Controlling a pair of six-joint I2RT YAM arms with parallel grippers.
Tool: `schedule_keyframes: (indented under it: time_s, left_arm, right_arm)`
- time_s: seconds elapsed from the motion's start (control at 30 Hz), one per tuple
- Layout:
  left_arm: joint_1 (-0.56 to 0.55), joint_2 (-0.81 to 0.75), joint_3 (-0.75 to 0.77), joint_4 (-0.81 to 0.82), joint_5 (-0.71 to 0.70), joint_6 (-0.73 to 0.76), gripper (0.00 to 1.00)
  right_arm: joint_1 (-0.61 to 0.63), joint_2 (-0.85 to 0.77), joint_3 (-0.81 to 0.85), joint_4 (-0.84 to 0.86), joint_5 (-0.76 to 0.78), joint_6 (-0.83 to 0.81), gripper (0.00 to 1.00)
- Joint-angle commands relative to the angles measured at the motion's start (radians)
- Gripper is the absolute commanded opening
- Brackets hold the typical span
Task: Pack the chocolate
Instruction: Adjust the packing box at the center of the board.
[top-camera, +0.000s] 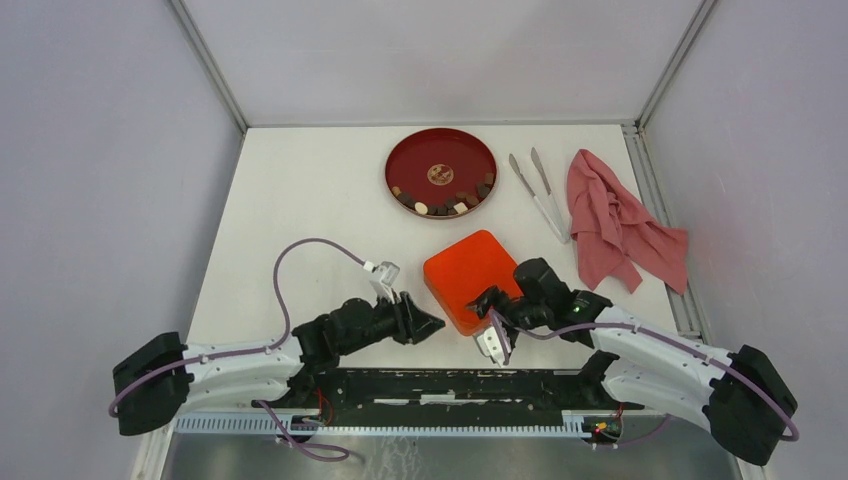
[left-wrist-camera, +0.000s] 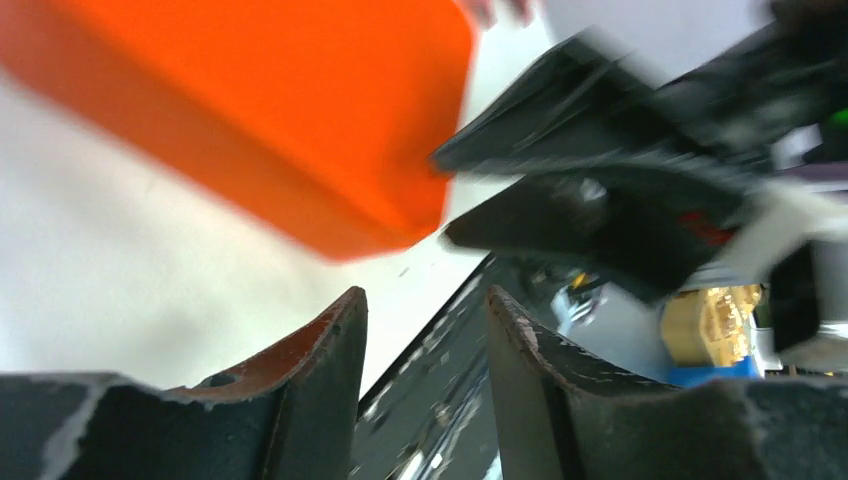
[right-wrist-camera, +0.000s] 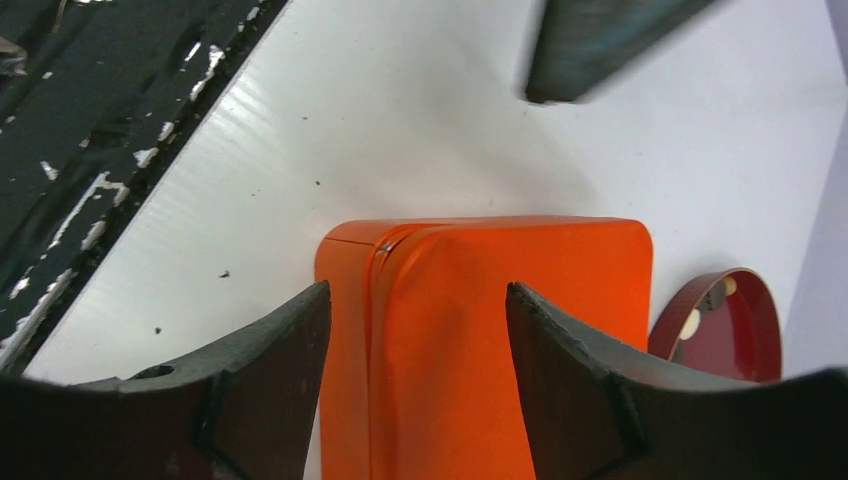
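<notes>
The chocolate (top-camera: 445, 204) lies as small dark and cream pieces along the near rim of a red plate (top-camera: 440, 150) at the back; one cream piece (right-wrist-camera: 690, 322) shows in the right wrist view. A closed orange box (top-camera: 468, 278) sits mid-table. My right gripper (top-camera: 484, 302) (right-wrist-camera: 413, 296) hovers open over the box's near corner, the orange lid (right-wrist-camera: 500, 330) showing between its fingers. My left gripper (top-camera: 436, 325) (left-wrist-camera: 426, 312) is open and empty just left of that corner, with the box (left-wrist-camera: 250, 110) ahead of it.
Metal tongs (top-camera: 540, 192) lie right of the plate, and a crumpled pink cloth (top-camera: 620, 220) lies at the far right. A black rail (top-camera: 450, 385) runs along the near table edge between the arm bases. The two grippers are close together at the box's corner.
</notes>
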Motion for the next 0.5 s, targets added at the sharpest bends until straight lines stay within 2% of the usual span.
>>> schedule_keyframes:
  time_s: [0.0, 0.2, 0.3, 0.47]
  left_arm:
    - [-0.059, 0.081, -0.107, 0.228, -0.051, -0.159, 0.52]
    - [-0.204, 0.279, 0.028, 0.176, -0.212, -0.145, 0.54]
    - [-0.231, 0.377, 0.052, 0.218, -0.264, -0.191, 0.61]
    - [-0.237, 0.483, 0.066, 0.264, -0.318, -0.287, 0.6]
  right_arm:
    - [0.047, -0.024, -0.019, 0.125, 0.096, 0.057, 0.68]
    - [0.085, -0.021, -0.032, 0.153, 0.148, 0.068, 0.61]
    - [0.09, -0.025, -0.039, 0.159, 0.164, 0.069, 0.57]
    - [0.101, -0.022, -0.044, 0.162, 0.185, 0.066, 0.51]
